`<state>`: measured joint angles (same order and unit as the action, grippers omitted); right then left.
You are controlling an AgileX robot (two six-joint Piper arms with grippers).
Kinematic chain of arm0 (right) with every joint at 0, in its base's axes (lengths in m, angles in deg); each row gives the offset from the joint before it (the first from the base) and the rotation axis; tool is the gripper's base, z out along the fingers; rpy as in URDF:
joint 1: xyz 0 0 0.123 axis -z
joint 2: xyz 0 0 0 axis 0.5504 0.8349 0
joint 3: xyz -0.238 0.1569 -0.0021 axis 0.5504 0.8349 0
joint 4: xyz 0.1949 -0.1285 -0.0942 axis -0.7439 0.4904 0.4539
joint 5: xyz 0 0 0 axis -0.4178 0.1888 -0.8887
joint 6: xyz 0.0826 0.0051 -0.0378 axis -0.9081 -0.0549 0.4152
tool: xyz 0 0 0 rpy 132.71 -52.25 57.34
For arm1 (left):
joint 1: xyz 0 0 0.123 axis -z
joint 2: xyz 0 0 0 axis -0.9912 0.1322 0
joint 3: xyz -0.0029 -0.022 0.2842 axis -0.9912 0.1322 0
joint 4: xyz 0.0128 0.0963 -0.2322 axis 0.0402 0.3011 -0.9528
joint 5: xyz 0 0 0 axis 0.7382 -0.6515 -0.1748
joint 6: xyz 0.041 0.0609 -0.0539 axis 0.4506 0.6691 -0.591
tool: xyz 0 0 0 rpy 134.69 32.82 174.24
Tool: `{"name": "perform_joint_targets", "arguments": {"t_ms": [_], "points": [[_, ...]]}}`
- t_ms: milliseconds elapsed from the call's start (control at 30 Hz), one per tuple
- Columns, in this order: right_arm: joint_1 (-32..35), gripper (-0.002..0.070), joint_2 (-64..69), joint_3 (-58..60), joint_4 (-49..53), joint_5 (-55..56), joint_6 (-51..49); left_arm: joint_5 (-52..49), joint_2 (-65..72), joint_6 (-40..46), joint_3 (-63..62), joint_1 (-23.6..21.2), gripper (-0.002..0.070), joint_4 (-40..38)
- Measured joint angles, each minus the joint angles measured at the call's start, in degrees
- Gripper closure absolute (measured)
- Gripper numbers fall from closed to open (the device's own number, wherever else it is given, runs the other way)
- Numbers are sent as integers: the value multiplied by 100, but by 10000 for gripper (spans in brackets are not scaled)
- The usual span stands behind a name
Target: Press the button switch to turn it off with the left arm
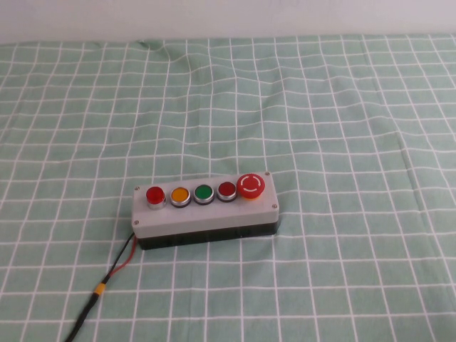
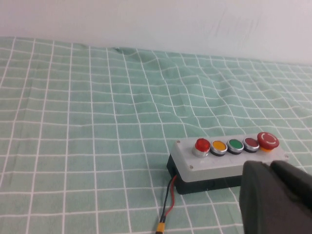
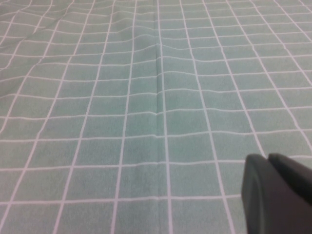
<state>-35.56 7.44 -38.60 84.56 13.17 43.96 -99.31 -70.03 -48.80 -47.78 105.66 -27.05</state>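
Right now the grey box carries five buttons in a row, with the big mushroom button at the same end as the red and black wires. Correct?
Not quite. In the high view the mushroom button sits at the opposite end of the grey box from the wires; the button switch is at the wire end. The left gripper and the right gripper touch nothing.

The button switch (image 1: 154, 195) is a small bright-red round pushbutton with a silver ring, sitting upright at the row's 9 o'clock end.

The left gripper (image 2: 275, 197) hangs near it; the right gripper (image 3: 278, 195) is over bare cloth.

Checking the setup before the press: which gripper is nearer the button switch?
Left. The left gripper hangs just short of the grey box, with the button switch in its view. The right gripper sees only tablecloth.
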Motion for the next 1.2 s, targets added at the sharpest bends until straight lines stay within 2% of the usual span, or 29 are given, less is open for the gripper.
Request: {"name": "perform_joint_targets", "arguments": {"t_ms": [367,567,667,833,1000,1100,1200], "points": [[0,694,0,0,0,0,0,-113,0,0,10,0,677,47],[0,694,0,0,0,0,0,261,0,0,226,-34,677,282],[0,694,0,0,0,0,0,734,0,139,674,-320,677,436],[0,694,0,0,0,0,0,2025,0,456,1760,-1160,677,438],[0,694,0,0,0,0,0,3760,0,578,3057,-1968,677,-277],[0,694,0,0,0,0,0,4481,-13,680,3684,-2161,677,-697],[0,694,0,0,0,0,0,4709,-224,714,4173,-2169,677,-866]]}}
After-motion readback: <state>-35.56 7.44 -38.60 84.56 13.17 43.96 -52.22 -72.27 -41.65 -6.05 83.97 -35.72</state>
